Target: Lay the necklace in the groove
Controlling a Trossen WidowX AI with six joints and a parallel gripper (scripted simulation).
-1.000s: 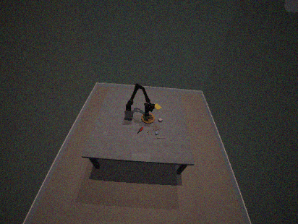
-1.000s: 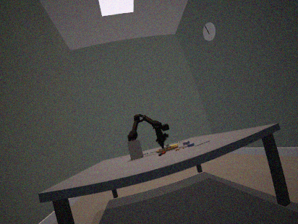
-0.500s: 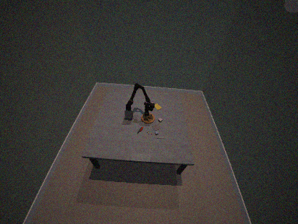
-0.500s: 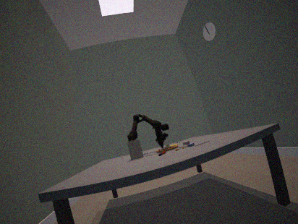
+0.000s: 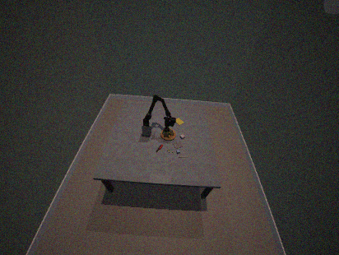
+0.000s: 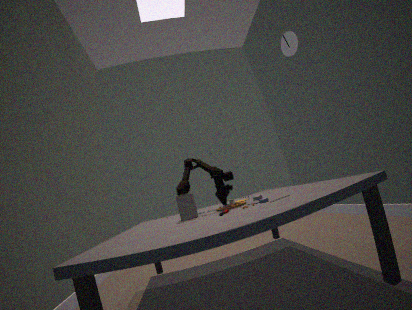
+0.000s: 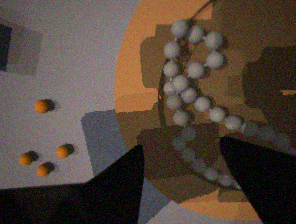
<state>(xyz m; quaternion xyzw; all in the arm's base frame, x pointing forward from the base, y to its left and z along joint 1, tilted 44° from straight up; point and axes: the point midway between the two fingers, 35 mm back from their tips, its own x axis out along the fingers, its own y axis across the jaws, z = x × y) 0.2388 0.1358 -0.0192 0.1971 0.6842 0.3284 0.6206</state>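
Observation:
The round orange bead board (image 5: 163,136) (image 6: 241,203) (image 7: 131,65) lies on the table, with a thin dark curved groove (image 7: 161,102) along its left side in the wrist view. The pearl bead necklace (image 7: 202,104) lies on it. Its beads form a small loop at the top, bunch near the groove at left, then split into two strands: one runs right, one curves down and right in shadow. My gripper (image 5: 167,130) (image 6: 224,203) (image 7: 181,147) is open above the board's left part, its fingertips on either side of the lower strand. The fingers hide part of the strands.
Several loose orange beads (image 7: 43,106) lie left of the board in the wrist view. The top view shows a red-handled tool (image 5: 160,147), a yellow piece (image 5: 179,121), a pale block (image 5: 183,136) and a small bluish block (image 5: 178,151) around the board.

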